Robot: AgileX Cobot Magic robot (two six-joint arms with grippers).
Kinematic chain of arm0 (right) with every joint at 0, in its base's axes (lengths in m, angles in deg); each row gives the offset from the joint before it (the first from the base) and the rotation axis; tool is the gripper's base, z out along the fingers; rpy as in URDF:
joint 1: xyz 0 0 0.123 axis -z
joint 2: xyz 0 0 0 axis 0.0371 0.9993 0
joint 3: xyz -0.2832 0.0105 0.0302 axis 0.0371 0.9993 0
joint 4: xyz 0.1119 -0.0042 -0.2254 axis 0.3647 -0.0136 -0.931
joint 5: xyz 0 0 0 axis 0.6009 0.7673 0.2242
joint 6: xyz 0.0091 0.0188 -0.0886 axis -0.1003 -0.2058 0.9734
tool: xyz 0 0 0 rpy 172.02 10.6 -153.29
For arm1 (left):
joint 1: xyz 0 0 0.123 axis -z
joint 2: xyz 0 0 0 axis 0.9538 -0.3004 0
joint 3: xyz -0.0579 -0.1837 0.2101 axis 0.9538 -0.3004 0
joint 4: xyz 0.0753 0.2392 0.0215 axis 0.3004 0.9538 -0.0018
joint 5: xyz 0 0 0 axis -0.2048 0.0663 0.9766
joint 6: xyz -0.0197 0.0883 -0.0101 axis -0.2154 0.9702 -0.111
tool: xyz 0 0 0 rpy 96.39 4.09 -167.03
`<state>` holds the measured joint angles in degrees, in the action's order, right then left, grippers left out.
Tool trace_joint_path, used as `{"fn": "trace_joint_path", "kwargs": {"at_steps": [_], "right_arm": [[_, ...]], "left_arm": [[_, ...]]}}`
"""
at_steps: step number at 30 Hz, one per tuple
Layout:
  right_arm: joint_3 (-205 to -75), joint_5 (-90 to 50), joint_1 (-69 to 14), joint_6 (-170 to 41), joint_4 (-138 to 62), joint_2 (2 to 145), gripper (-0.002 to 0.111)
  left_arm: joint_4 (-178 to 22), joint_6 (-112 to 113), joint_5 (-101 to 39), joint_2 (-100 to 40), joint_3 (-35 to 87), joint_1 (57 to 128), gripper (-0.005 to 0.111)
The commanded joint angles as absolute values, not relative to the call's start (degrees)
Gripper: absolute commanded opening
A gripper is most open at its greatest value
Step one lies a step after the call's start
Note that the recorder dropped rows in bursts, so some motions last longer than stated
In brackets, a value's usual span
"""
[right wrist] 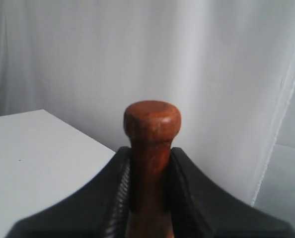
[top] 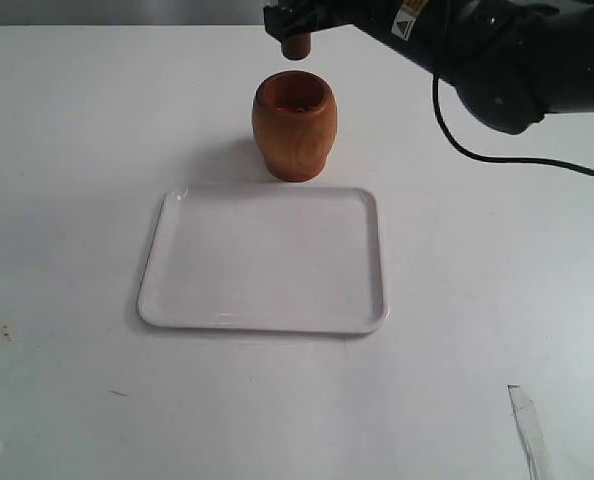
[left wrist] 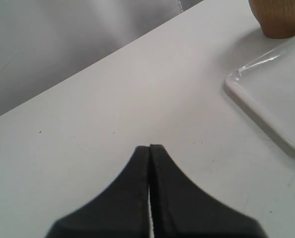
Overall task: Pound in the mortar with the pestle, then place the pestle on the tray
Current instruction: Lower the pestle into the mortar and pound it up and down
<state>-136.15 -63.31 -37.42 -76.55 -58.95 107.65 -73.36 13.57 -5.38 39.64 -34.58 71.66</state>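
Right gripper (right wrist: 150, 154) jaws clamp pestle (right wrist: 152, 121); left gripper (left wrist: 150, 148) jaws closed, empty. Arm label (top: 409, 20) unreadable. White bench (top: 77, 150), white curtain (right wrist: 212, 74); mortar (top: 295, 125) at tray's (top: 267, 260) 12 o'clock.

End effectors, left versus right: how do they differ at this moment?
The left end effector is shut on nothing; the right end effector is shut on the slim reddish-brown wooden pestle. The left sits over the white table near the glossy white rectangular tray; the right is above the barrel-shaped light brown wooden mortar. Both are black.
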Motion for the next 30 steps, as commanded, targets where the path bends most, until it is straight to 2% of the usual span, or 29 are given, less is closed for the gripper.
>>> {"fn": "trace_joint_path", "kwargs": {"at_steps": [1, 10, 15, 23, 30], "right_arm": [[-136.0, -63.3, -37.6, -75.9, -58.4, 111.7, 0.000], [-136.0, -63.4, -37.6, -79.1, -58.5, 120.6, 0.000], [-136.0, -64.7, -37.6, -78.6, -58.5, 117.1, 0.000], [-136.0, -64.7, -37.6, -75.9, -58.2, 103.6, 0.000], [-136.0, -63.8, -37.6, -75.9, -58.1, 108.9, 0.000]], "left_arm": [[-73.8, 13.1, -5.6, 39.7, -34.6, 72.1, 0.000], [-73.8, 13.1, -5.6, 39.7, -34.6, 72.1, 0.000], [-73.8, 13.1, -5.6, 39.7, -34.6, 72.1, 0.000], [-73.8, 13.1, -5.6, 39.7, -34.6, 72.1, 0.000], [-73.8, 13.1, -5.6, 39.7, -34.6, 72.1, 0.000]]}}
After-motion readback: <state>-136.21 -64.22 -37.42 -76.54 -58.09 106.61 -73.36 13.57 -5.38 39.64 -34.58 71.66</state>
